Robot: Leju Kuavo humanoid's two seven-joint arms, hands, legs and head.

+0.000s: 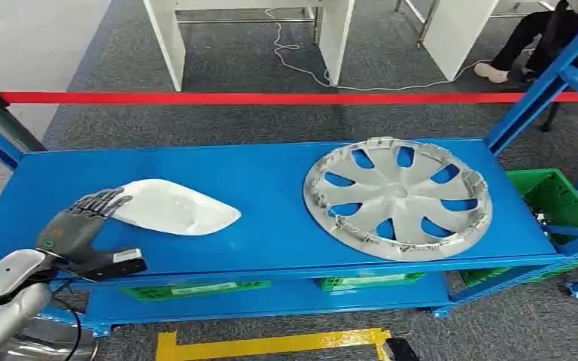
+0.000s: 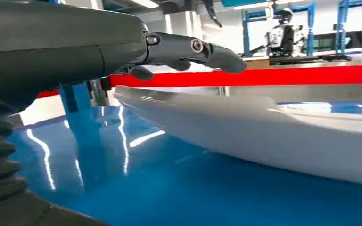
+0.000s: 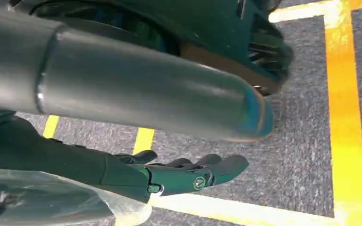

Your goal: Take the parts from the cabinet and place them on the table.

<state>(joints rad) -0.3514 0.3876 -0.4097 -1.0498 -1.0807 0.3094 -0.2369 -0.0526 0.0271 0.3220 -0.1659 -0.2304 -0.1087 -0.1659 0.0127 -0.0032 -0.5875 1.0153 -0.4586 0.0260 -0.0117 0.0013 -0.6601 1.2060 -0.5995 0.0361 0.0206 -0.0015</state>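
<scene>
White teardrop-shaped plastic part (image 1: 174, 207) lies flat on the blue table (image 1: 271, 188), its near end just under the left hand's (image 1: 83, 222) fingers (image 1: 105, 201), which stretch out straight and apart, gripping nothing. Beyond them sits a silver spoked wheel cover (image 1: 397, 197). The right hand (image 3: 169, 176) hangs over grey carpet (image 3: 301, 155), fingers loosely extended, empty.

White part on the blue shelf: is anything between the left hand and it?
Nothing visible. The left hand is already at the near end of the white part, fingers spread over its edge. The wheel cover lies apart, on the right of the blue shelf.
</scene>
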